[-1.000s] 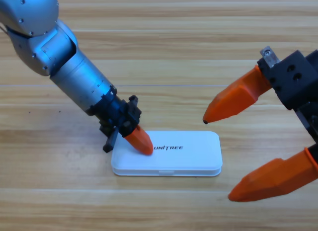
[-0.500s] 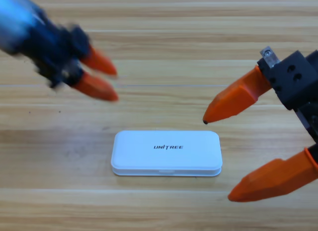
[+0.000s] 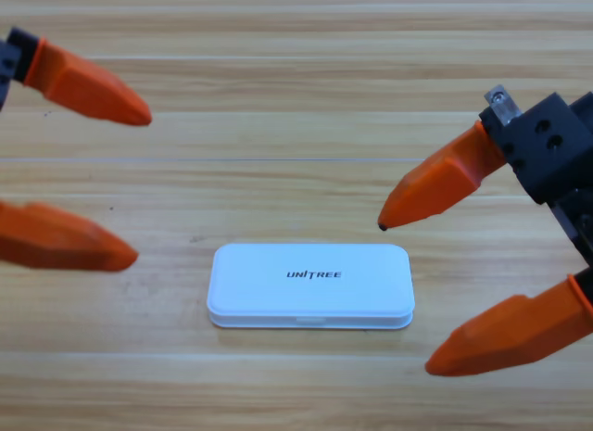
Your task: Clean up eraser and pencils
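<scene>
1. We see the white case (image 3: 310, 285) lying flat and closed at lower centre of the wooden table (image 3: 296, 79). No pencils or eraser show; we judge they are shut inside.
2. Our left gripper (image 3: 139, 185) sits at the left edge, jaws spread wide and holding nothing, well apart from the case.
3. Our right gripper (image 3: 406, 297) waits at the right edge, jaws also wide and empty, its tips near the case's right end, not touching.
4. With both clear, we judge the tidying done.
</scene>
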Controlling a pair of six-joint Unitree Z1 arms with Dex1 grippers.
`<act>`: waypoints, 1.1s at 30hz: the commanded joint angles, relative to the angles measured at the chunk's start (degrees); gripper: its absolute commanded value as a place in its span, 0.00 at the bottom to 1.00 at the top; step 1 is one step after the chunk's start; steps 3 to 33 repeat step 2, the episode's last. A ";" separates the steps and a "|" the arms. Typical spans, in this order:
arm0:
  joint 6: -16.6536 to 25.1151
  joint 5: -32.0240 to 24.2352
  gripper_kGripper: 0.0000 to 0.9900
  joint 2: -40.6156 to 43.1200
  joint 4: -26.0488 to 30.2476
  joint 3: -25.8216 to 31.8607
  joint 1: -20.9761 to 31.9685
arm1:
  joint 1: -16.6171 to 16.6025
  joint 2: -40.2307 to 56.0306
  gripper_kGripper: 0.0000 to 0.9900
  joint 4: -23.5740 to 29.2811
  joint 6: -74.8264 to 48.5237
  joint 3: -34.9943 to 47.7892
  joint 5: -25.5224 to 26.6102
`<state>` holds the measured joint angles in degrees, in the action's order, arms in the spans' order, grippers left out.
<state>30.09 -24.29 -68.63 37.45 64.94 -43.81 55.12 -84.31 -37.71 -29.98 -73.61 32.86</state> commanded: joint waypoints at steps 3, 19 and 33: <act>-0.38 -0.05 1.00 0.78 0.17 -2.53 -1.63 | -1.42 -2.26 0.93 1.94 0.36 0.40 0.89; -0.38 -0.05 1.00 0.78 0.17 -2.53 -1.63 | -1.42 -2.26 0.93 1.94 0.36 0.40 0.89; -0.38 -0.05 1.00 0.78 0.17 -2.53 -1.63 | -1.42 -2.26 0.93 1.94 0.36 0.40 0.89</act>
